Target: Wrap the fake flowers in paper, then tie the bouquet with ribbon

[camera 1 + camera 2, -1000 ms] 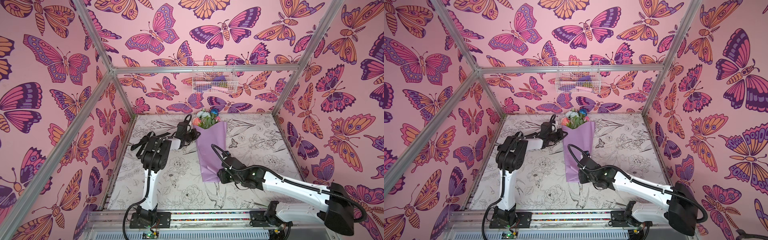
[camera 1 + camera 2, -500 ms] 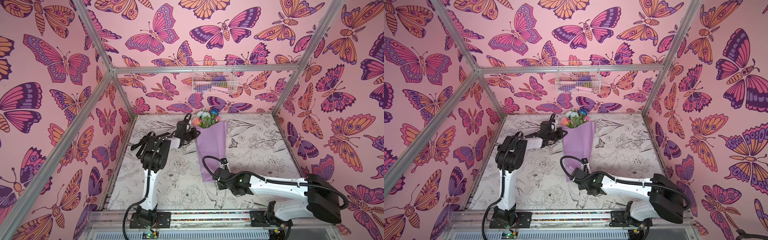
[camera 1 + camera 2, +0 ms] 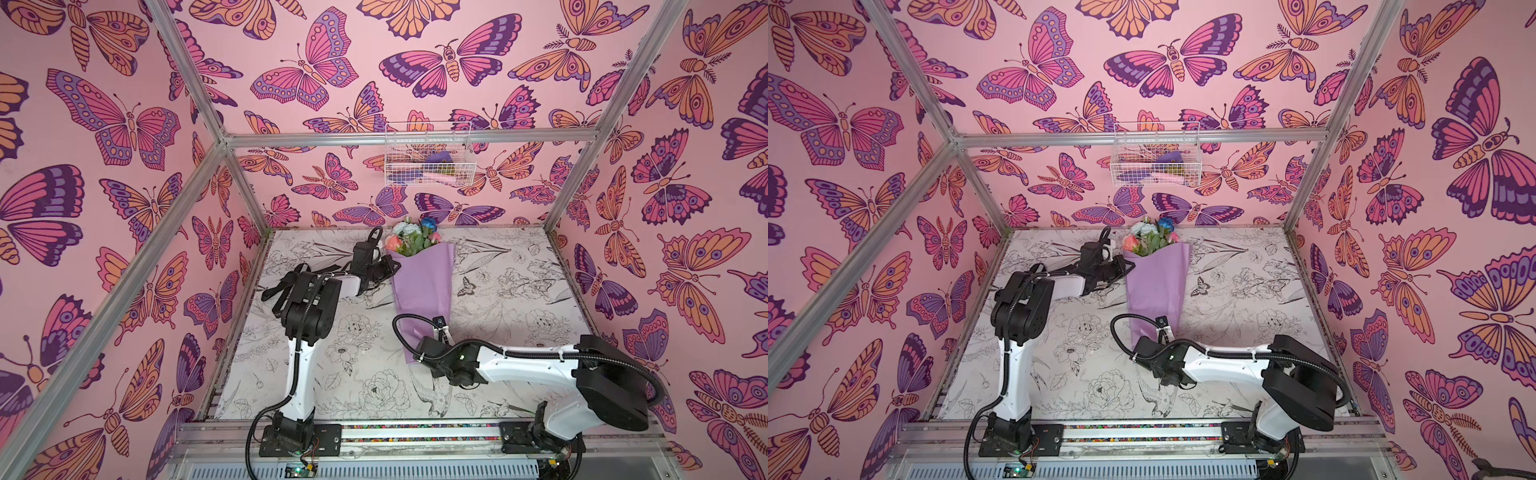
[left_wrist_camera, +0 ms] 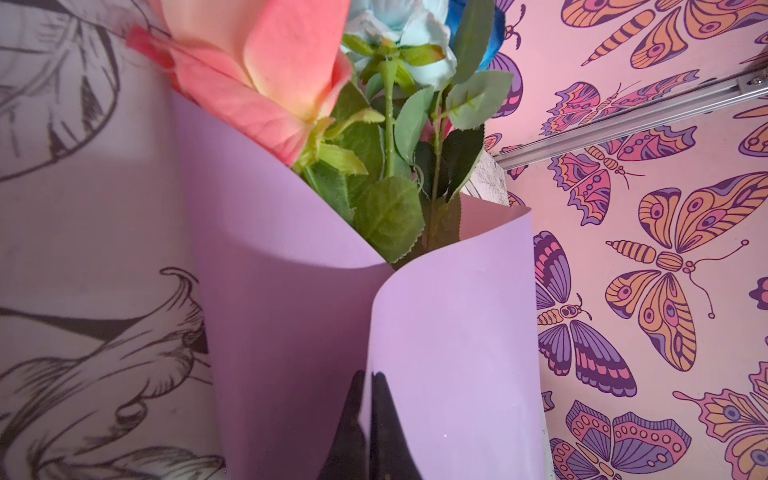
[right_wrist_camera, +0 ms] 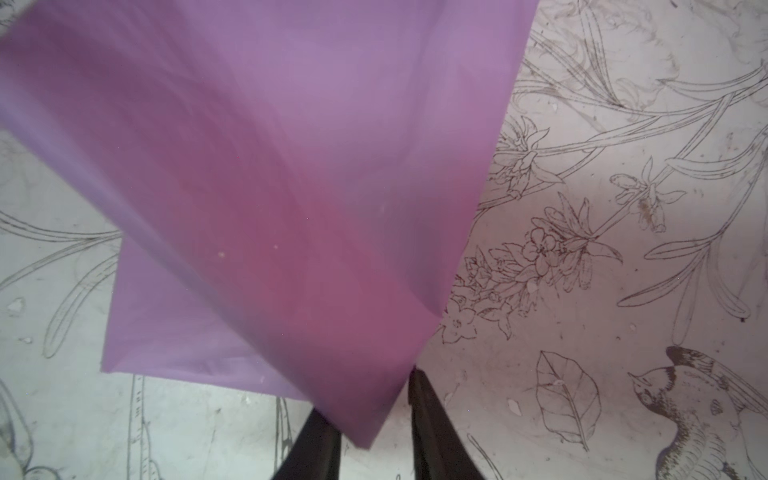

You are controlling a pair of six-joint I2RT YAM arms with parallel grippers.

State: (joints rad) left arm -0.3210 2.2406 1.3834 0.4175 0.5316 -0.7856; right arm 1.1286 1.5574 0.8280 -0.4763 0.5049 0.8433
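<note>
The left gripper (image 3: 383, 268) is near the back edge of the white worktop (image 3: 519, 291), which is printed with black line drawings of flowers. In the left wrist view, its black fingers (image 4: 390, 436) are pressed together on the edge of the lilac paper wrap. This wrap belongs to the bouquet of fake flowers (image 3: 422, 286), a paper cone holding peach-pink, pale blue and deep blue blooms with green leaves. In both top views the bouquet lies on the worktop with its blooms at the middle of the back edge. Its narrow end points toward the front edge. The right gripper (image 5: 368, 399) meets that narrow end near the worktop's centre. Its two dark fingers (image 5: 432, 424) stand apart, with the bottom corner of the paper between them and not pinched.
</note>
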